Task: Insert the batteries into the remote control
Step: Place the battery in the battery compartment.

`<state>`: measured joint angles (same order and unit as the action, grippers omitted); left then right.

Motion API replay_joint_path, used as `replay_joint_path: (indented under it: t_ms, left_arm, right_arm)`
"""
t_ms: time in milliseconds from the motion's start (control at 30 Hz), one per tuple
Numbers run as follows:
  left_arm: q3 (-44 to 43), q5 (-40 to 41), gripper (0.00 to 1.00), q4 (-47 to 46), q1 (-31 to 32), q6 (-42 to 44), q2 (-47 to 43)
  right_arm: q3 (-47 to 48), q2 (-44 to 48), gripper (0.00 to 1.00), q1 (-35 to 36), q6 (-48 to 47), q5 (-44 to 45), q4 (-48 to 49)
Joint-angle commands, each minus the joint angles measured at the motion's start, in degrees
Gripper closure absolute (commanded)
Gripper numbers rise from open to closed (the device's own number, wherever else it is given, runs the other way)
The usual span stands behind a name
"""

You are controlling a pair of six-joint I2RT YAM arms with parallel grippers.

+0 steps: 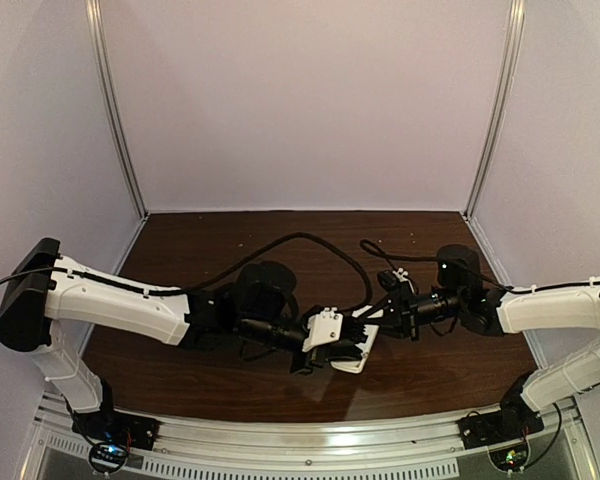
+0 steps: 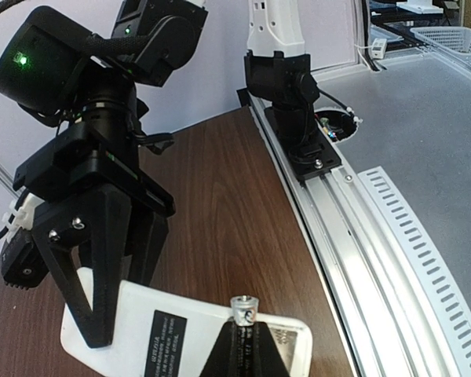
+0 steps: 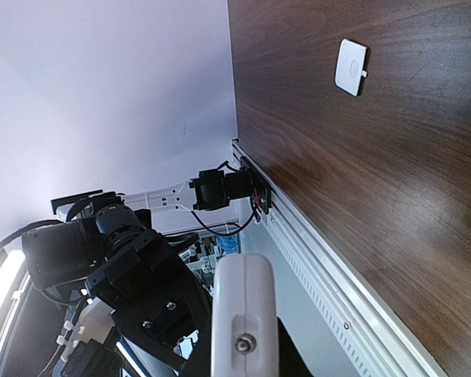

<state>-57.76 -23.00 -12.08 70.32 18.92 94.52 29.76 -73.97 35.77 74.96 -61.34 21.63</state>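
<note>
— Right gripper [image 2: 119, 310]?
— Clamped on one short end of the remote control [image 2: 204, 330], holding it off the wood near the middle of the counter's [image 1: 230, 385] near edge.
— How does the remote look?
— Slim and white with rounded corners. It has a black label and a grey rectangular patch towards its free end.
— The left gripper [image 2: 243, 330]?
— Fingers together, pinching the silvery battery [image 2: 243, 308] upright just above that patch.
— Further out?
— A white square cover [image 3: 351, 67] lies flat on the wood, away from the near edge.
</note>
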Motion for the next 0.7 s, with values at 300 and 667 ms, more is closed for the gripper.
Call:
replay_joint_path:
  t_ms: [300,667]
  left_arm:
    - [1.9,3.8,1.0,2.1,-0.7,3.6,0.4]
    - [3.2,4.2,1.0,4.7,-2.2,4.5,-1.0]
  right_arm:
    - [-0.3,-0.3,1.0,0.5,3.4,-2.3,6.6]
    - [-0.3,-0.2,1.0,0.5,3.9,-2.6,7.4]
